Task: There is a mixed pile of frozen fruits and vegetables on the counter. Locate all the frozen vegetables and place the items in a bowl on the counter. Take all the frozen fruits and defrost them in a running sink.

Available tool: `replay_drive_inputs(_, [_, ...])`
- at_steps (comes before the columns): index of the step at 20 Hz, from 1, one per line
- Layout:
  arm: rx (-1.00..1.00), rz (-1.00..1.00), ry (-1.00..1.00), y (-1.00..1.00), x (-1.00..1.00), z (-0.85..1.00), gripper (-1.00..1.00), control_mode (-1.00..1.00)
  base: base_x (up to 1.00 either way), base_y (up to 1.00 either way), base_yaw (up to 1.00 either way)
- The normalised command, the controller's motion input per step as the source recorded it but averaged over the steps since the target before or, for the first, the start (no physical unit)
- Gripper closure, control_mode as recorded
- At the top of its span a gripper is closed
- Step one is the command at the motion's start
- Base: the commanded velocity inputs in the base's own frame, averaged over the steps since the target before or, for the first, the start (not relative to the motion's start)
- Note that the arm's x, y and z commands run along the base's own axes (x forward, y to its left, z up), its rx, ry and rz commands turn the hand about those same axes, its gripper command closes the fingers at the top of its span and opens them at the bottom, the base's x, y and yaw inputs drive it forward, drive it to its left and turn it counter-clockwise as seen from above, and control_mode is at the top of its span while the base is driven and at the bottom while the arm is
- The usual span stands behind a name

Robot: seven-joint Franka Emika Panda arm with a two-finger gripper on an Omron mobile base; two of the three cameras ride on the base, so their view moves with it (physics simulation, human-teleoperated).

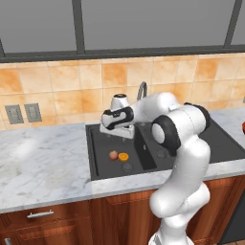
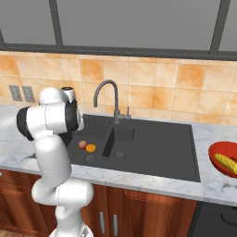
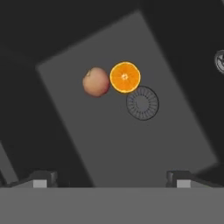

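Observation:
Two frozen fruits lie side by side on the floor of the black sink's (image 1: 101,143) larger basin: a reddish-tan apple-like ball (image 3: 96,82) (image 1: 113,155) (image 2: 82,144) and a bright orange citrus half (image 3: 125,77) (image 1: 124,156) (image 2: 90,148), cut face up. My gripper (image 3: 111,180) (image 1: 116,134) hangs open above them, over the back of the basin, with nothing between its fingers. A frozen vegetable, the yellow corn cob (image 2: 226,162), rests in a red bowl (image 2: 215,156) on the counter (image 2: 203,185) at the far right.
A round drain (image 3: 142,103) sits right beside the orange half. The dark gooseneck faucet (image 2: 107,95) rises behind the sink, close to my hand. A smaller basin (image 2: 121,139) lies to the right. Marble counter (image 1: 43,158) stretches to the left; tiled wall with outlets (image 1: 23,113) behind.

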Motion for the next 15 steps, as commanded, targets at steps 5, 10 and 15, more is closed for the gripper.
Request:
replay_drive_inputs(5, [0.14, -0.21, -0.01, 0.13, -0.46, 0.92, -1.00, -1.00, 0.00, 0.00, 0.00])
replay_drive_inputs(10, [0.10, -0.18, -0.04, 0.00, -0.48, 0.93, -1.00, -1.00, 0.00, 0.00, 0.00])
replay_drive_inputs(15, [0.03, -0.10, -0.03, -0.06, -0.43, 0.94, -1.00, -1.00, 0.00, 0.00, 0.00])
